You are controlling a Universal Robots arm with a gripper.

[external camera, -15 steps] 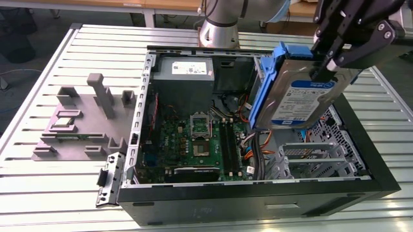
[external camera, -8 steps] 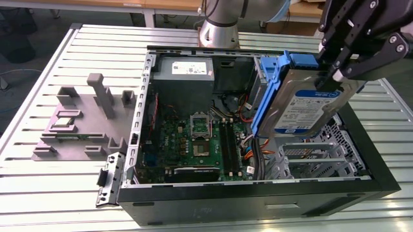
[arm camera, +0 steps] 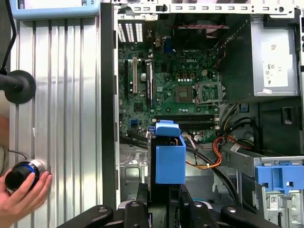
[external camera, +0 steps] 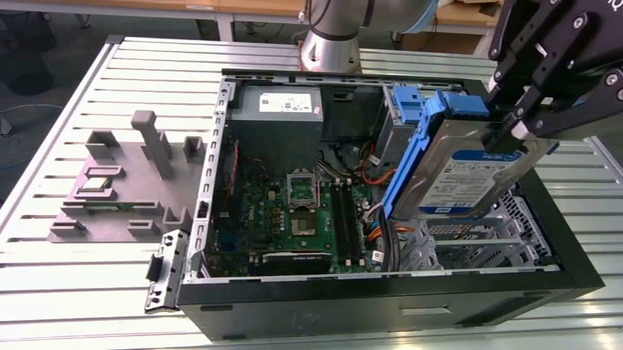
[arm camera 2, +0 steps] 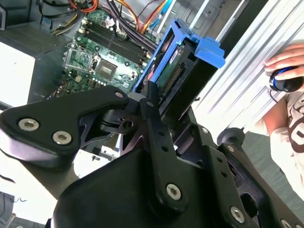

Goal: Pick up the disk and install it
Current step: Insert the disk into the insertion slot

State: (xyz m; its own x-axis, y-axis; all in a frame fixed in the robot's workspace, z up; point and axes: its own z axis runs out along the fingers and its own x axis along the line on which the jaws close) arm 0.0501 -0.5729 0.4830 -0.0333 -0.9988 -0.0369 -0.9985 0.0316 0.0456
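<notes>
Ribbed silver table [external camera: 68, 292] carries an open black computer case [external camera: 389, 302], which lies on its side, so I look down on the green motherboard [external camera: 292, 211]. At the exterior view's left, on the same table, stands a grey fixture [external camera: 127, 182] with several posts. Over the case, at the exterior view's right, hangs the gripper [external camera: 518, 131]. Its fingers are closed on the upper end of the disk [external camera: 467, 179] and pinch it from two sides. The disk is in the air, tilted, with its label face towards the exterior camera and blue rails round its edges (its lower end is close over the metal drive cage [external camera: 467, 244], but I cannot tell if they touch). Just behind it in the case sits a bare blue bracket [external camera: 407, 109], and toward the exterior view's left the grey power-supply box [external camera: 277, 120]. In the first wrist view a person's hand [arm camera: 26, 194] lies on the table beside the case, around a black knob [arm camera: 18, 175].
</notes>
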